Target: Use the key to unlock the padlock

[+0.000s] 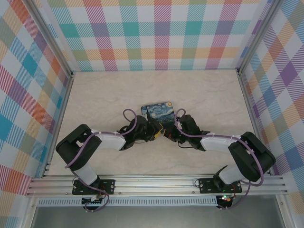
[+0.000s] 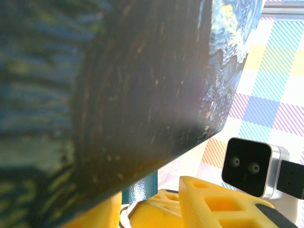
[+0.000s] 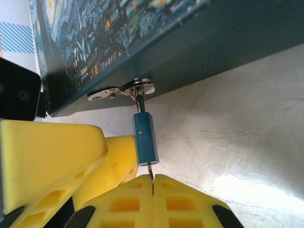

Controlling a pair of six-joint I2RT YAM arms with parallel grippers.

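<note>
Right gripper (image 3: 153, 186) pinches key (image 3: 150, 172) seated in padlock (image 3: 145, 137), shackle not yet out of tin's (image 3: 118, 28) hasp (image 3: 121, 90); left gripper (image 2: 152, 207) state unclear.

Both arms folded low, elbows out, forearms angled in toward centre. Right gripper (image 3: 153, 184) has its fingers pressed flat together, pinching the key (image 3: 150, 170). Left gripper (image 1: 153, 129) sits tip to tip with it, grip unclear.

Teal-blue padlock (image 3: 145, 137), yellow fingers (image 3: 173, 187) — swirly blue-and-yellow tin (image 3: 118, 28), pastel plaid walls (image 1: 156, 33).
</note>
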